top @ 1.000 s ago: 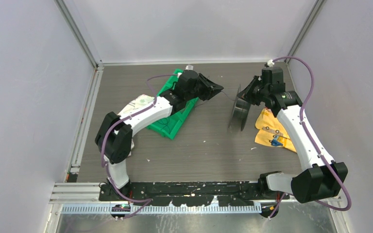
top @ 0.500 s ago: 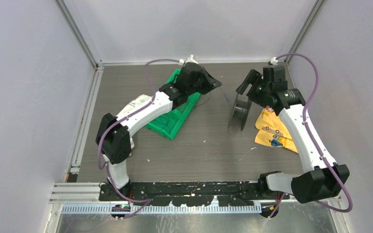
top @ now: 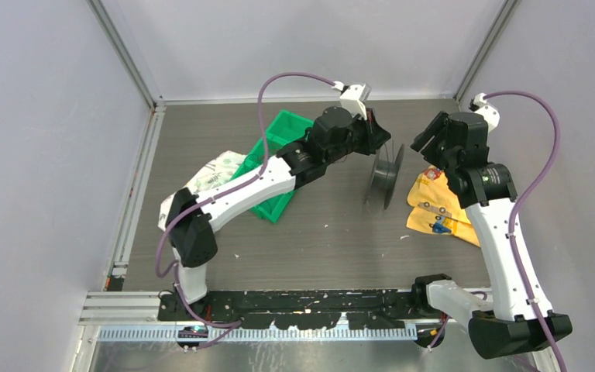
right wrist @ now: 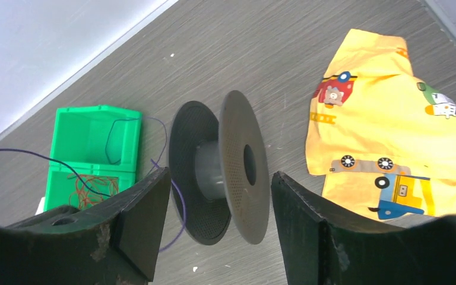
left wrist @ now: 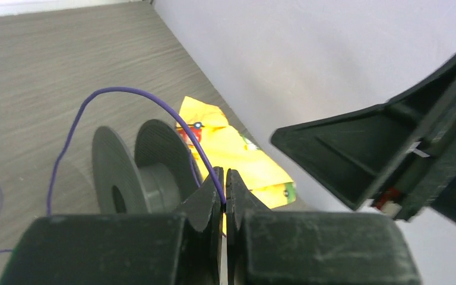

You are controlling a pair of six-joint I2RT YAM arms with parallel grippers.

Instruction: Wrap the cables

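Observation:
A thin purple cable [left wrist: 124,90] arcs up from the table and ends pinched between the tips of my left gripper [left wrist: 225,178], which is shut on it. That gripper [top: 380,136] hovers just above the black two-flanged spool [top: 383,177], which stands on its rims. The spool's bare hub [left wrist: 157,187] shows below the cable. More cables, black and reddish-brown [right wrist: 92,187], lie in the green bin [right wrist: 95,116]. My right gripper [right wrist: 219,178] is open, holds nothing, and hangs above and to the right of the spool [right wrist: 237,160]. A purple loop [right wrist: 175,196] lies beside the spool's left flange.
The green bin [top: 287,120] sits left of the spool under the left arm. A yellow printed cloth [top: 434,209] lies right of the spool, under the right arm. A white patterned cloth [top: 217,169] lies left of the bin. The back wall is close behind both grippers.
The left arm swung right from the bin to above the spool, carrying the cable, its jaws closing. The right gripper opened, left the spool and drew back up to the right.

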